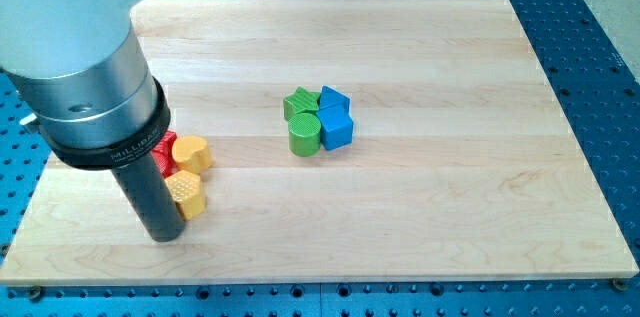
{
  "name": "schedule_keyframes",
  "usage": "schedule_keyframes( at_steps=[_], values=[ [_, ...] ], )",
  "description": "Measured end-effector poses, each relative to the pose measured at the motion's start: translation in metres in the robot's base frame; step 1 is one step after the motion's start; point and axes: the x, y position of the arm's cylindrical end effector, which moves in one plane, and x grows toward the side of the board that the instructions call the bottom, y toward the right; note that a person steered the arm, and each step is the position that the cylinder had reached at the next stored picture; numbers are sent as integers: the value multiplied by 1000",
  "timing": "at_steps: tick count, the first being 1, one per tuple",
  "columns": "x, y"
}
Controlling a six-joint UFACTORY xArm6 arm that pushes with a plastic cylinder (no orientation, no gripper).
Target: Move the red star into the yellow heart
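The red star [166, 145] lies at the view's left on the wooden board [430, 207], mostly hidden behind my arm. The yellow heart [193, 153] sits right against its right side, touching it. My rod comes down just below the star, and my tip [165, 236] rests on the board to the lower left of the heart. A yellow hexagon [187, 195] lies right beside the rod's right side, just below the heart.
Near the board's middle is a tight cluster: a green star [298, 103], a green cylinder [306, 134], a blue block [335, 99] and a second blue block [338, 130]. The arm's large grey body [85, 67] covers the view's upper left.
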Motion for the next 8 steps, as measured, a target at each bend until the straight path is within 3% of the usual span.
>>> schedule_keyframes(
  at_steps=[1, 3, 4, 6, 8],
  values=[
    [0, 0],
    [-1, -110],
    [-47, -112],
    [-77, -71],
    [-81, -54]
  ],
)
